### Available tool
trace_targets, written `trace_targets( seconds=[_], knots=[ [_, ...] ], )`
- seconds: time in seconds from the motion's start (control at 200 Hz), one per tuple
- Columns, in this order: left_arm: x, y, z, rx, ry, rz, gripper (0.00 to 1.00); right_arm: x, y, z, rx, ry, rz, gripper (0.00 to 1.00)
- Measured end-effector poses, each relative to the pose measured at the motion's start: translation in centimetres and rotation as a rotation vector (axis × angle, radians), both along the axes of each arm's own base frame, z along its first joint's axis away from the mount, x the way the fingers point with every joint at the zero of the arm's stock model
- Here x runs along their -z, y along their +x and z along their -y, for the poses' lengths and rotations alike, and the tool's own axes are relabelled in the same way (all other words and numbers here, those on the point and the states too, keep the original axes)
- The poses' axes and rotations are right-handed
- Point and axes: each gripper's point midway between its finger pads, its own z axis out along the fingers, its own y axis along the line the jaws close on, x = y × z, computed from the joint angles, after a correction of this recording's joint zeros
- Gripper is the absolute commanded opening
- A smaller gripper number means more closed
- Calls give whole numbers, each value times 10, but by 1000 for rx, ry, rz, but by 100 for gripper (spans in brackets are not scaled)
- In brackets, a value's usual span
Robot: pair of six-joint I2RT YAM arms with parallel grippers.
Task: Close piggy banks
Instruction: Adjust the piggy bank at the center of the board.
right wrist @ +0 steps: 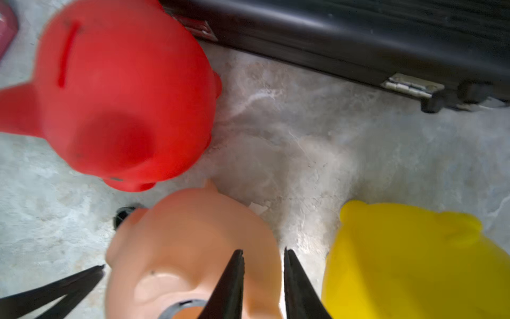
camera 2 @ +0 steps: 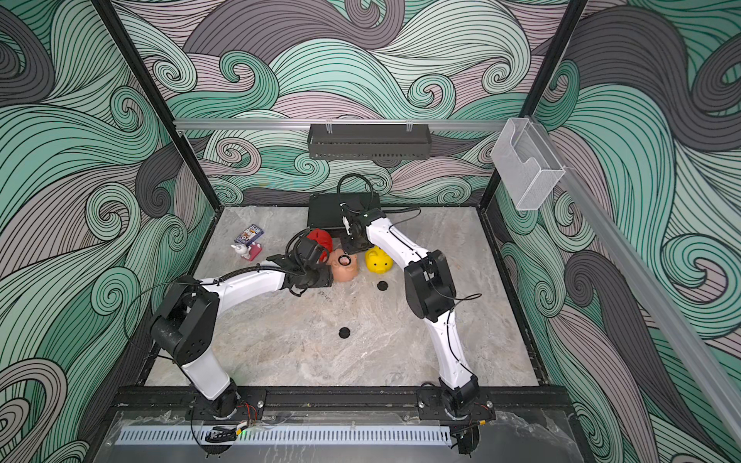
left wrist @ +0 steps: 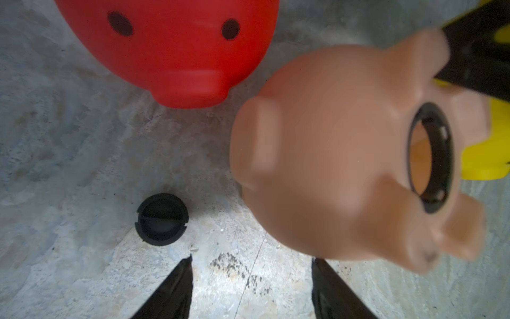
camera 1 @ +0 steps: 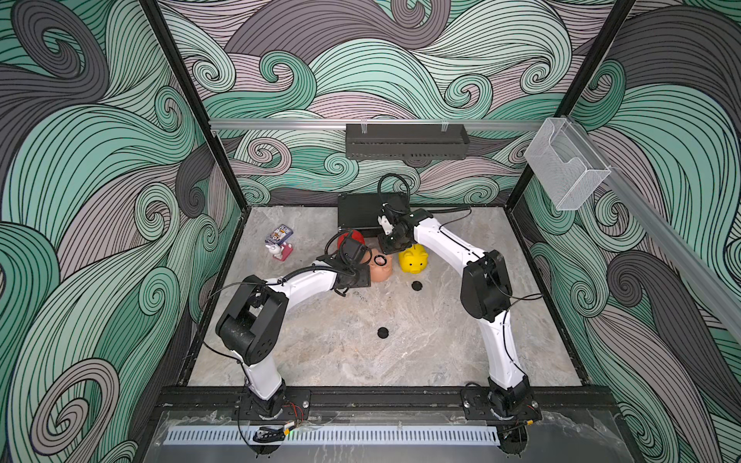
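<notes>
The black plug [left wrist: 162, 219] lies just ahead of the left gripper [left wrist: 252, 261], fingers wide and empty; right gripper [right wrist: 262, 250] fingers narrow at the peach piggy bank [left wrist: 331, 165], hold uncertain.

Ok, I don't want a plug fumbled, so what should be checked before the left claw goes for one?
1. Left claw open and empty: ok.
2. Black plug lying free on the table just ahead of it: ok.
3. Peach pig belly hole up and unplugged: ok.
4. Right claw gripping the peach pig: cannot tell; its jaws sit at the pig's edge.
5. Peach pig at rest: cannot tell; it is blurred in both wrist views.
6. Red pig and yellow pig plugged: cannot tell; both stand upright, bellies hidden.
</notes>
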Motion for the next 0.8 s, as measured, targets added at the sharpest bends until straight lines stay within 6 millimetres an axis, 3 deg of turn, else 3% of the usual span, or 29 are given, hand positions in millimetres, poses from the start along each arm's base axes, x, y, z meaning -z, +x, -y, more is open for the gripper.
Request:
trace_targets(
  seconds=[0.33,0.605,0.796],
  knots=[
    [-6,7,-4,-9,0,8,68,-11,-19,13,8,-11,-22,32],
    [-1,4,-14,-25,34,-9,67,-20,-15,14,14,-19,4,32],
    [-1,3,-16,-31,43,-17,61,-25,-13,12,14,-12,16,32]
  ],
)
